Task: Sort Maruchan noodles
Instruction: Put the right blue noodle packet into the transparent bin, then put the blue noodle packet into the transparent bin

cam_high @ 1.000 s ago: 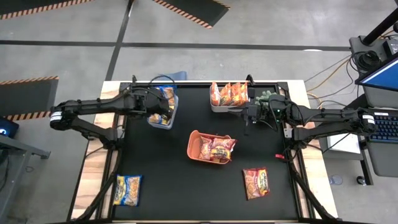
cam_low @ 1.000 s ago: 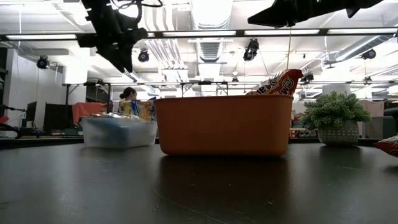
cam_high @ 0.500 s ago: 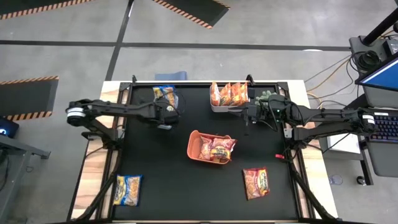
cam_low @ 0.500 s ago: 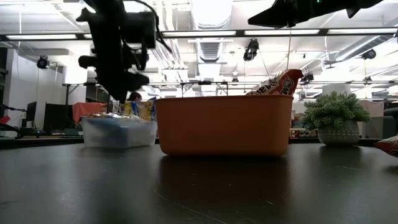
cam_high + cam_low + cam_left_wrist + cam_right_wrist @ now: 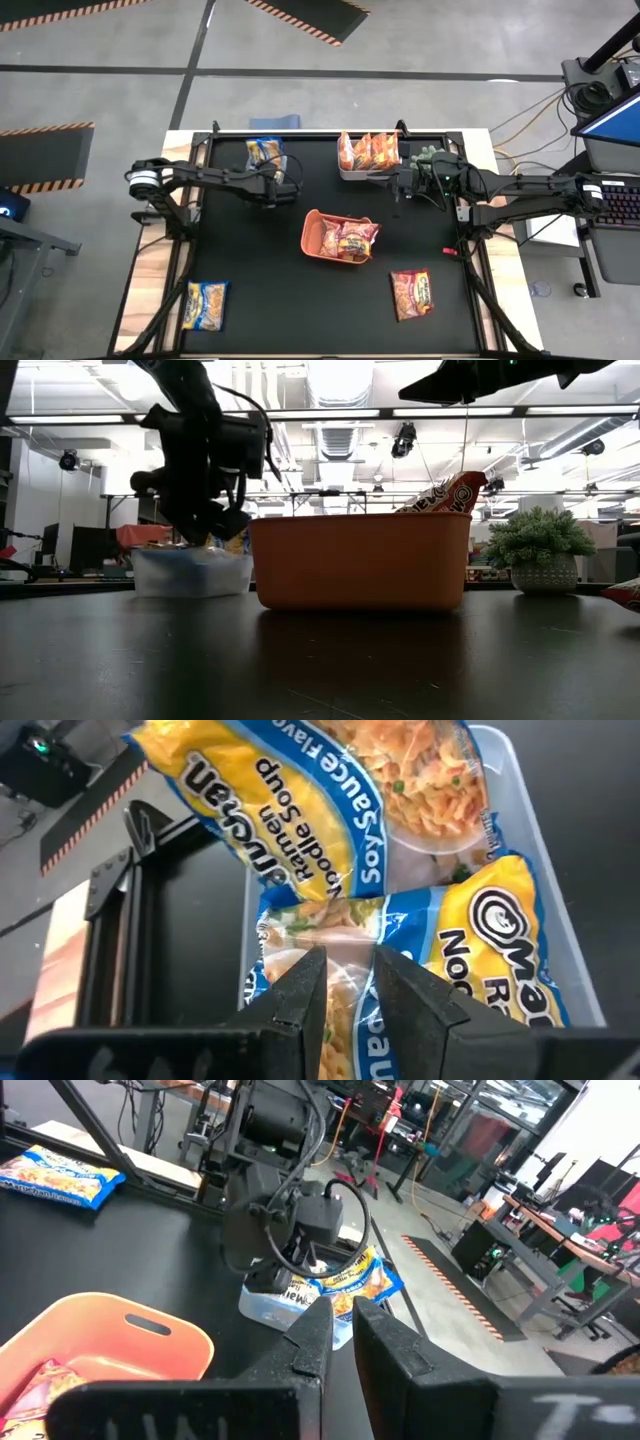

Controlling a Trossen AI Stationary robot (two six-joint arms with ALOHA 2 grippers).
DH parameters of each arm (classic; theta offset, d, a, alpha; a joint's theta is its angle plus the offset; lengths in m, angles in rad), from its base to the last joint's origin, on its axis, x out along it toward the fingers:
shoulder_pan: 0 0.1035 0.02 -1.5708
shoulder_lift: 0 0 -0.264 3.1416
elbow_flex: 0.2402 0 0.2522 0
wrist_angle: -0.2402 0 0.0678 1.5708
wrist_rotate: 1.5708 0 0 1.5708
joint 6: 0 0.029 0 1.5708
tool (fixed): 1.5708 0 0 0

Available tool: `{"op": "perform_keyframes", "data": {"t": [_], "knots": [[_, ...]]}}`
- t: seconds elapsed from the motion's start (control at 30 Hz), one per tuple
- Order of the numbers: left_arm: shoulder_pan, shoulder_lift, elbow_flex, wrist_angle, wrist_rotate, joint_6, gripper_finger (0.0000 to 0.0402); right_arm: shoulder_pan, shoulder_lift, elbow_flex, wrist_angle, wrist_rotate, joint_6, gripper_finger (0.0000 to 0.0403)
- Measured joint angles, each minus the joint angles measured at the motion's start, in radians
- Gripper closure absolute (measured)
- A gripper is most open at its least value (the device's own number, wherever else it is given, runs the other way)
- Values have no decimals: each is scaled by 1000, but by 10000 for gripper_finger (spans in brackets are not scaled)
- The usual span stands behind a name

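A clear bin (image 5: pixel 190 572) at the far left holds blue-and-yellow noodle packets (image 5: pixel 330 790), and one of them (image 5: pixel 265 150) sticks up over its far end. My left gripper (image 5: pixel 347 960) slants down over a lower packet (image 5: pixel 500 950) in that bin, open by only a narrow gap. Red packets (image 5: pixel 350 240) lie in the orange bin (image 5: pixel 312 232) at the table's middle. Orange packets (image 5: pixel 368 152) stand in a white bin at the far edge. My right gripper (image 5: pixel 398 190) hangs shut beside that bin, level and well above the table. My left gripper comes at the lower blue-and-yellow packet's crinkled end (image 5: pixel 345 935) from above at a slant. Its fingertips (image 5: pixel 308 965) stand just over the film. I cannot tell whether they touch it.
A loose blue-and-yellow packet (image 5: pixel 206 304) lies at the near left corner, and a loose red packet (image 5: pixel 412 293) lies at the near right. A small potted plant (image 5: pixel 545 555) stands at the far right, by my right arm.
My left gripper has sunk from high above the clear bin down to the packets in it. It has shifted a little toward the table's right edge and tipped further downward.
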Motion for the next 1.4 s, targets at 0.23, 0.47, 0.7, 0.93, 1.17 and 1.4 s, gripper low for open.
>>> {"op": "perform_keyframes", "data": {"t": [0.23, 0.47, 0.7, 0.93, 1.17, 1.4], "knots": [[0, -15, 2, 7, 21, 32, 326, 0, 0, 0, 0, 0, 0, 369], [-37, -71, 15, 1, 24, 103, 326, 0, 0, 0, 0, 0, 0, 369], [-158, -191, 15, 0, 195, 184, 326, 0, 0, 0, -1, 0, 9, 369], [-296, -290, 15, 4, 593, 10, 326, 0, 0, 0, -1, 0, 22, 369], [-431, -307, 15, 9, 868, -280, 326, 0, 0, 0, 1, 0, 37, 369], [-615, -305, 16, 17, 1114, -597, 326, 0, 0, 0, 2, 0, 38, 369]]}}
